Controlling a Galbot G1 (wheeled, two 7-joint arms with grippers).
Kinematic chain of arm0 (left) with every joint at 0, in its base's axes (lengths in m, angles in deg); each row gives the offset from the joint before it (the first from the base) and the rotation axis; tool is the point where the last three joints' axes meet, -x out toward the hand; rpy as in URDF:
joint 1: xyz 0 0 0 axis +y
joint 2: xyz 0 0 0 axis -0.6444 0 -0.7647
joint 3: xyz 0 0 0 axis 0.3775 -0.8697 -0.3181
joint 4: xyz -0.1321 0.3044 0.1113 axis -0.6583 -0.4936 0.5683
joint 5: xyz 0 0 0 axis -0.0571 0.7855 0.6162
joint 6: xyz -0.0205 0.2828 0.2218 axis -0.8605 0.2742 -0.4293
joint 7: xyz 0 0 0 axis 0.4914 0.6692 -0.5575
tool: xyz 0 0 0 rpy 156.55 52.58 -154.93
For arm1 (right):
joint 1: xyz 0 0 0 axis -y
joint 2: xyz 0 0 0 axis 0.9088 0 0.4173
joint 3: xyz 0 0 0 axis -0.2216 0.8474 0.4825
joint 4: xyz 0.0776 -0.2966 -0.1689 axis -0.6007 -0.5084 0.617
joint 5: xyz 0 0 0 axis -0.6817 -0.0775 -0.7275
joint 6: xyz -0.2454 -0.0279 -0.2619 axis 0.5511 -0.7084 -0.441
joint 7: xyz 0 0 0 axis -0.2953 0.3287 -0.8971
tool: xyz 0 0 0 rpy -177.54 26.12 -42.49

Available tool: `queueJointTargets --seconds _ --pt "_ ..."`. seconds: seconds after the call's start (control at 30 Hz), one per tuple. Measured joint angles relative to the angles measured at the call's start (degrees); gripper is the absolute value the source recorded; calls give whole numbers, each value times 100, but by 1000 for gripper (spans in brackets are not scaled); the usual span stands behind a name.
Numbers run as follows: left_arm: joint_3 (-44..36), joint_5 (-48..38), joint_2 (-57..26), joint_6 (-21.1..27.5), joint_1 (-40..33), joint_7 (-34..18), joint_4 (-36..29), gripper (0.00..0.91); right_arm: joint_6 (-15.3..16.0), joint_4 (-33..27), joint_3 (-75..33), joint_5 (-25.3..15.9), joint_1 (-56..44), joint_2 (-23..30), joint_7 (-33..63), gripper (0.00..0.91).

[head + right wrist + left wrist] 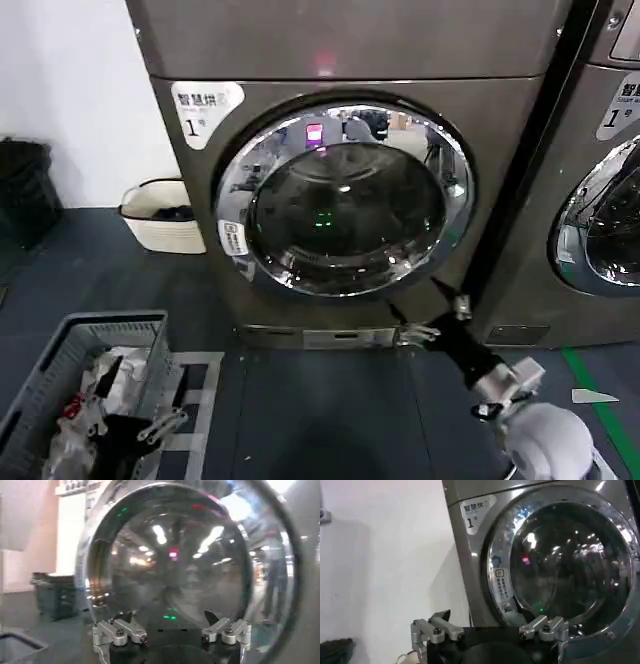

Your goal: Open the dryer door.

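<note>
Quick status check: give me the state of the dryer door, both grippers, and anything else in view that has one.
Dryer door: closed, flush in the dryer front.
Right gripper: open, empty, low by the door's lower right rim, not gripping it.
Left gripper: open, empty, facing the door.
Second machine's door: looks closed.
Grey crate: on the floor, holding laundry.
White basket: on the floor by the wall.

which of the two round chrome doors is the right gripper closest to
The dryer door on the machine in the middle of the head view, labelled 1 at its upper left. The right gripper, open, sits just below its lower right rim; the second machine's door is farther right.
</note>
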Motion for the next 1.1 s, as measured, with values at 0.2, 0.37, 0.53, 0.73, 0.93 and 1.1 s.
queueJointTargets --seconds 0.2,0.37,0.53,0.73,0.93,1.1 --pt "-6 68 37 -18 23 2 -26 907 -236 -480 777 314 968 -172 -227 907" --pt "-9 118 35 5 -2 4 -34 907 -246 -888 1384 597 1709 -108 -469 907" --pt "-9 128 63 11 5 7 -54 907 -256 -1252 1932 744 2308 -37 -686 907" --pt "-10 137 61 12 3 7 -52 907 -232 -1736 2652 1030 3156 96 -911 907" --pt "-8 152 67 26 3 7 -79 907 -251 -2152 3234 1306 3886 295 -1072 907" --pt "-7 167 79 35 8 6 -115 907 -209 -2378 3633 1472 4348 461 -1215 907"
